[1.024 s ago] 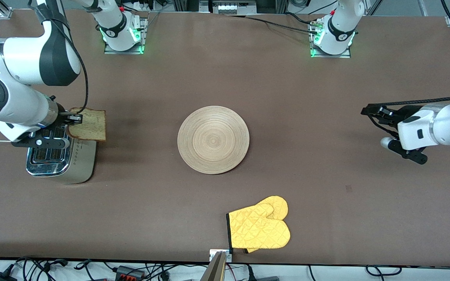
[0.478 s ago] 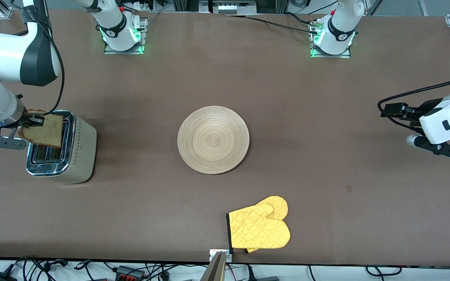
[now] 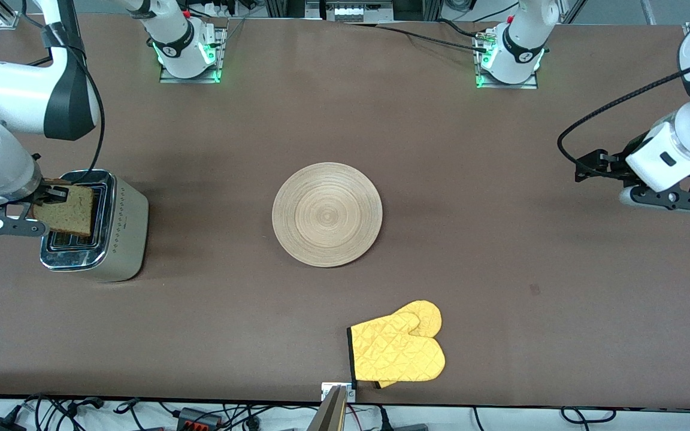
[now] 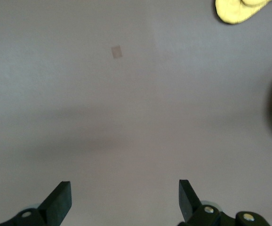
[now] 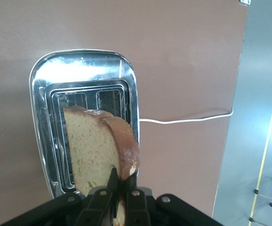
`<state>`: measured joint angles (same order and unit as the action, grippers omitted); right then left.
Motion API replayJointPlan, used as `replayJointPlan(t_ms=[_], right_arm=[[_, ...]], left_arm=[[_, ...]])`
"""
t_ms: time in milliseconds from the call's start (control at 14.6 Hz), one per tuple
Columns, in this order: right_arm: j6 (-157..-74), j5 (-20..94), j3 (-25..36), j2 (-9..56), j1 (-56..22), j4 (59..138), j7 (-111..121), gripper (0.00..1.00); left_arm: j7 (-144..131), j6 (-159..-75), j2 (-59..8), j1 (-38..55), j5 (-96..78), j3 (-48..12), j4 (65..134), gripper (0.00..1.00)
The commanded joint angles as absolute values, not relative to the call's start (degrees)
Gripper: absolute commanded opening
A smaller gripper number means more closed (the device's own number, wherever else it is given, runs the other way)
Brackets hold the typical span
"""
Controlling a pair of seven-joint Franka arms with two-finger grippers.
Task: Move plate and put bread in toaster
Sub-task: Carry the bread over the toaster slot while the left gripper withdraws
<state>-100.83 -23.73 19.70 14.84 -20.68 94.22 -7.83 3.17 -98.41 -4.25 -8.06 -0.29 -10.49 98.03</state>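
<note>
The right gripper (image 5: 122, 188), jaws clamped on the bread (image 5: 98, 150), holds it upright, edge-down over the toaster (image 3: 123, 221) slots, lengthwise along them; the left gripper (image 4: 124, 200) waits open-jawed over bare surface (image 3: 501, 269).

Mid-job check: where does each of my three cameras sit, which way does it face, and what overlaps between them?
Front view: high, facing both bases, looking down on the plate, mitt, toaster; both arms show.
Left wrist view: over bare table, looking down; open left tool tips show.
Right wrist view: above the toaster, looking down; right tool grips the bread.
Shared: front and right wrist views show toaster and bread; front and left wrist views show the mitt.
</note>
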Motion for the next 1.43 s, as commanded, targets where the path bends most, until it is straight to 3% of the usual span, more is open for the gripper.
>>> replayJointPlan(t_ms=[0, 956, 1024, 1092, 1161, 1365], right_arm=[[-102.39, -24.87, 19.51, 14.59, -20.39, 94.83, -7.82, 0.0], [-106.26, -24.96, 19.51, 15.47, -19.86, 98.26, -8.53, 0.03], [-106.26, -24.96, 19.42, 15.64, -19.86, 98.52, -8.53, 0.08], [-105.82, -24.87, 19.42, 15.82, -19.86, 98.53, -8.35, 0.39], [-105.56, -24.44, 19.42, 15.73, -19.78, 98.53, -7.83, 0.99], [-104.51, -23.47, 19.34, 15.38, -20.04, 97.83, -8.17, 1.0]], left_arm=[[2.81, -104.85, 3.68, -1.77, -2.1, -3.0, 109.49, 1.0], [-5.27, -101.25, 3.43, -1.5, -2.81, -3.16, 108.37, 1.0], [-5.36, -101.08, 3.43, -1.41, -2.81, -3.16, 108.02, 1.0], [-5.36, -100.99, 3.43, -1.41, -2.81, -3.16, 107.93, 1.0], [-5.36, -100.99, 3.34, -1.41, -2.81, -3.25, 107.93, 1.0], [-5.36, -100.81, 3.43, -1.32, -2.81, -3.25, 107.93, 1.0]])
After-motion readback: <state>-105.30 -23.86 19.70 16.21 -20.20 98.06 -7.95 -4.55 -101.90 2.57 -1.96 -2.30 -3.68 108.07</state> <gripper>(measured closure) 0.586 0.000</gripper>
